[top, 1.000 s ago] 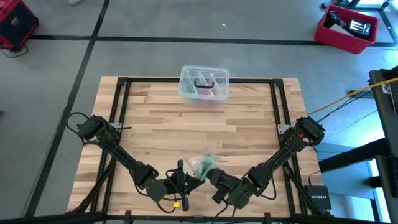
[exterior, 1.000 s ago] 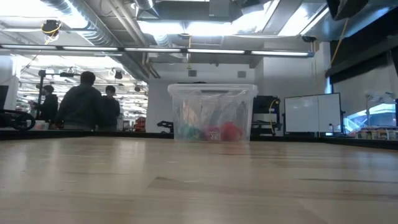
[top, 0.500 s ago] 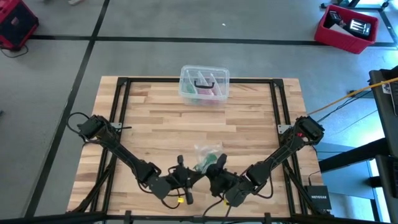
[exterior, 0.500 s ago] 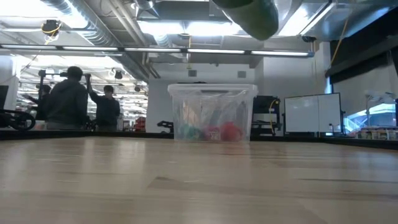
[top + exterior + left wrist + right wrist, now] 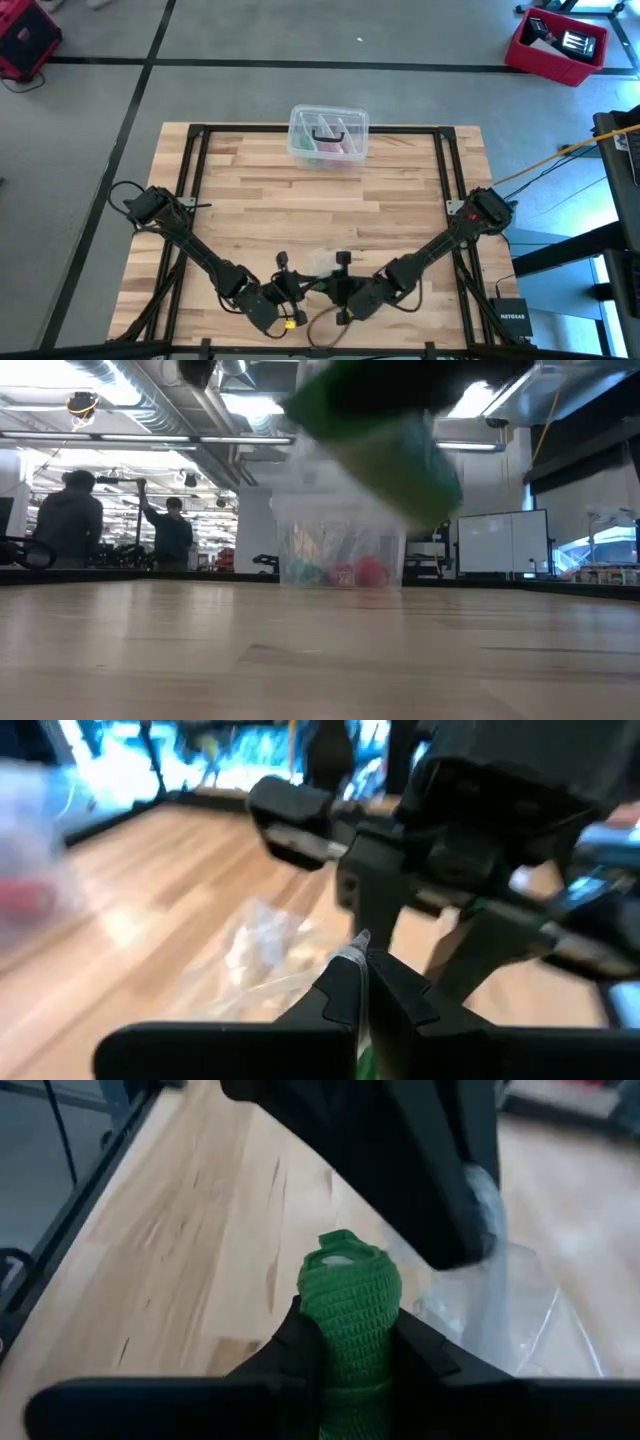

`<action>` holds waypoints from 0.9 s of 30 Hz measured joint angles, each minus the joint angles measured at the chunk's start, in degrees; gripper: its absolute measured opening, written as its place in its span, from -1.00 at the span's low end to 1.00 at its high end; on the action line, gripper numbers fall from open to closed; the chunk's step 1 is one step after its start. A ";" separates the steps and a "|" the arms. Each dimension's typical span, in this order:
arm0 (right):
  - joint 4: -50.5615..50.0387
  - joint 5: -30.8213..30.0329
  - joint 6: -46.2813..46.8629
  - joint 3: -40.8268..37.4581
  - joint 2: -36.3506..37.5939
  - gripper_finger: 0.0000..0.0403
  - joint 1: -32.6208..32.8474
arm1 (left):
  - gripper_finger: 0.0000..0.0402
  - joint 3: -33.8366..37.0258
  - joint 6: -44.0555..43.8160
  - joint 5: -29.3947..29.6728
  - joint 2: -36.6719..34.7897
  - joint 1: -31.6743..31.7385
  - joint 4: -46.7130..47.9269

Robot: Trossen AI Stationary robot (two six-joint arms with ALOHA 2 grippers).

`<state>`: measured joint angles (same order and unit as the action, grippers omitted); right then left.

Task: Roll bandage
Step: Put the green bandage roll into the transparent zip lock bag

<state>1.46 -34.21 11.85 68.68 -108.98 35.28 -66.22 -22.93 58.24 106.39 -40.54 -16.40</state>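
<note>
1. Bandage (image 5: pixel 349 1302), a green roll, is held above the tabletop (image 5: pixel 250 205) near its front edge.
2. Left gripper (image 5: pixel 358 960): fingers pressed shut on a clear wrapper (image 5: pixel 262 958).
3. Right gripper (image 5: pixel 350 1330): fingers clamped around the bandage roll.

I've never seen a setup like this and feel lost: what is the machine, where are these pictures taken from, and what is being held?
Two dark robot arms work at a wooden table. One picture looks down from above, one looks level across the tabletop, and two come from cameras on the arms' wrists. The right gripper is shut on the bright green rolled fabric bandage, lifted off the table. The left gripper is shut on a crinkly clear plastic wrapper. A clear plastic box sits at the far edge.
</note>
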 joint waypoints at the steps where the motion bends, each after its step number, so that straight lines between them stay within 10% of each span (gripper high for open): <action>1: 0.15 1.79 1.84 -0.37 -0.52 -0.63 -0.60 | -0.96 0.03 -2.93 -0.15 0.02 0.20 3.29; 11: 7.66 11.17 10.50 -5.95 -1.65 -0.63 -3.53 | -0.43 -0.02 -18.73 -1.89 -1.77 -1.42 21.64; 27: 9.64 9.26 10.46 -5.96 -1.65 -0.63 -3.47 | -0.38 1.25 -23.68 -3.78 1.01 0.51 23.32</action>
<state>11.10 -24.95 22.31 62.72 -110.63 31.81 -64.97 -46.61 54.46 107.39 -40.03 6.92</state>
